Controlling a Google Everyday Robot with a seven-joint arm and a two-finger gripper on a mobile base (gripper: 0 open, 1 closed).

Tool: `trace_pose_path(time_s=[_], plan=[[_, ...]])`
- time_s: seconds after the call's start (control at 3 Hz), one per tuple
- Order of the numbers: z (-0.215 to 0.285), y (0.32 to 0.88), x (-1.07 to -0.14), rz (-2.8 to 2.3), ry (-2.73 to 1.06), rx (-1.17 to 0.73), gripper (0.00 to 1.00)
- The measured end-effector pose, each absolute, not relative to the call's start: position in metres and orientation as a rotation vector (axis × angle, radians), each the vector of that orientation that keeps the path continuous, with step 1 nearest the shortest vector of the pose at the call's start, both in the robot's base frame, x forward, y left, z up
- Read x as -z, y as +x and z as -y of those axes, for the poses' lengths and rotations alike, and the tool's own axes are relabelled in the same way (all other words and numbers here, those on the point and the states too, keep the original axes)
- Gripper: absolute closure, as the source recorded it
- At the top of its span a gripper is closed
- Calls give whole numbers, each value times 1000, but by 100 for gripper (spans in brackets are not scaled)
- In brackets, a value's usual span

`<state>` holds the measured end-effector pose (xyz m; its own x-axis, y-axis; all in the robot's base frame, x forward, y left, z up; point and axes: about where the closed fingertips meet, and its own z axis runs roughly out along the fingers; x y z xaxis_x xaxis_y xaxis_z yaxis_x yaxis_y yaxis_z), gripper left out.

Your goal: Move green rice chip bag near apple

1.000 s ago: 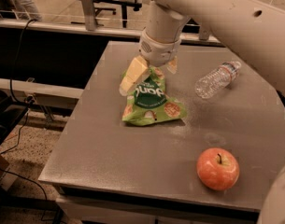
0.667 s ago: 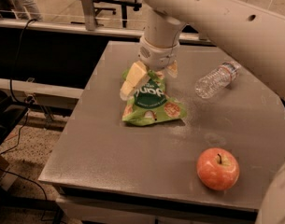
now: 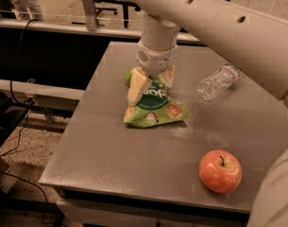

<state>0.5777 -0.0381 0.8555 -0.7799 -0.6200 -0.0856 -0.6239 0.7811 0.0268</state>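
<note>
The green rice chip bag (image 3: 155,107) lies crinkled on the grey table (image 3: 134,164), left of its middle. My gripper (image 3: 152,82) comes straight down onto the bag's upper end. Its two cream fingers (image 3: 136,86) stand apart, one on each side of the bag's top, so the gripper is open around it. The bag rests on the table. The red-orange apple (image 3: 220,171) stands upright near the table's front right, well apart from the bag and the gripper.
A clear plastic water bottle (image 3: 218,81) lies on its side at the table's right. My white arm (image 3: 219,27) crosses the upper right. A railing and chair legs stand behind the table; cables run over the floor at left.
My gripper has come down a little lower over the bag's top, the fingers now reaching further along its sides. Bag, apple and bottle have not moved.
</note>
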Motion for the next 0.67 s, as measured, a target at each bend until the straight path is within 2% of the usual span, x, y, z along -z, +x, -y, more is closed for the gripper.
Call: trace_pose_path(time_s=[0.67], plan=[[33, 567, -859, -2874, -1096, -125, 73]])
